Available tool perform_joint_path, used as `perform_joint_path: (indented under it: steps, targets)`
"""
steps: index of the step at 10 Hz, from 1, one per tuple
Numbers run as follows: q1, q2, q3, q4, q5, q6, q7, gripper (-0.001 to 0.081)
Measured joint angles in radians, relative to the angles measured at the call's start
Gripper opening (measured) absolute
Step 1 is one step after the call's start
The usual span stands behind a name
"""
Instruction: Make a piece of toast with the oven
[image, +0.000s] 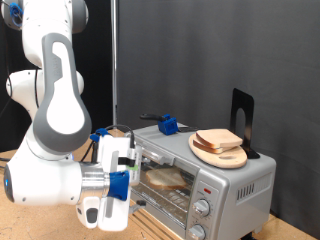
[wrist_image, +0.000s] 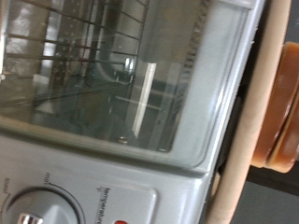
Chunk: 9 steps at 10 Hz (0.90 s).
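Observation:
The silver-grey oven (image: 225, 190) stands at the exterior view's right, its glass door (image: 165, 185) shut. Through the glass a tan piece of toast (image: 168, 180) lies on the rack. My gripper (image: 133, 162) is at the door's left end, close to the bar handle (image: 153, 159); its fingers are hard to make out. The wrist view looks close onto the glass door (wrist_image: 112, 84) and the wire rack (wrist_image: 65, 37) behind it, with a knob (wrist_image: 33, 210) below. No fingers show in that view.
A round wooden board (image: 228, 158) with other bread slices (image: 218, 141) sits on the oven's top; its edge (wrist_image: 248, 121) shows in the wrist view. A blue clip (image: 168, 124) and a black stand (image: 243, 115) are also on top. Two knobs (image: 203, 208) face front.

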Motion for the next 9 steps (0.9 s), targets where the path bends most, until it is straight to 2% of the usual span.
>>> perform_joint_path:
  steps: [1,3,6,9]
  targets:
    - [-0.001,0.012,0.002,0.012,0.015,-0.003,-0.021,0.0803]
    - [-0.001,0.065,0.012,0.072,0.074,0.024,-0.059,0.0803]
    - [0.010,0.170,0.025,0.186,0.123,0.082,-0.034,0.0803]
    - [0.011,0.282,0.034,0.316,0.130,0.088,-0.001,0.0803]
